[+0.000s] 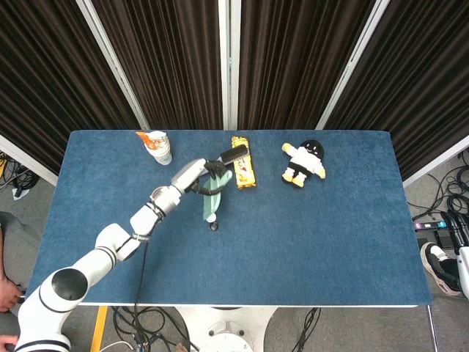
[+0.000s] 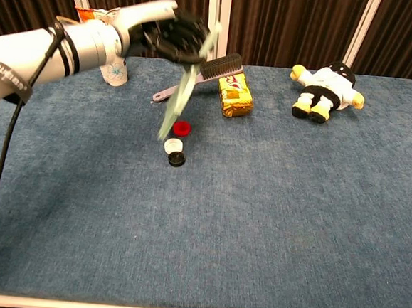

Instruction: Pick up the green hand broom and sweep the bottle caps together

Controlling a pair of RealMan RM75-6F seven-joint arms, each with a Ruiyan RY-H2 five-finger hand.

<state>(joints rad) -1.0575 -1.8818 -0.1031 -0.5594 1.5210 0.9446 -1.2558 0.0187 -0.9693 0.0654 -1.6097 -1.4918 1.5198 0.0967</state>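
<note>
My left hand (image 2: 169,37) (image 1: 208,174) grips the handle of the green hand broom (image 2: 175,109) (image 1: 211,199) above the table's back left. The broom hangs tilted, bristles down, blurred with motion. Just right of the bristles lie a red cap (image 2: 181,128), a white cap (image 2: 172,146) and a black cap (image 2: 177,159) (image 1: 214,225), close together in a short line. In the head view the broom hides the red cap. My right hand is at the right edge of the head view.
A grey brush with black bristles (image 2: 220,66) lies just behind the caps, next to a yellow snack pack (image 2: 236,93). A paper cup (image 2: 114,72) stands at the back left. A plush toy (image 2: 325,85) lies at the back right.
</note>
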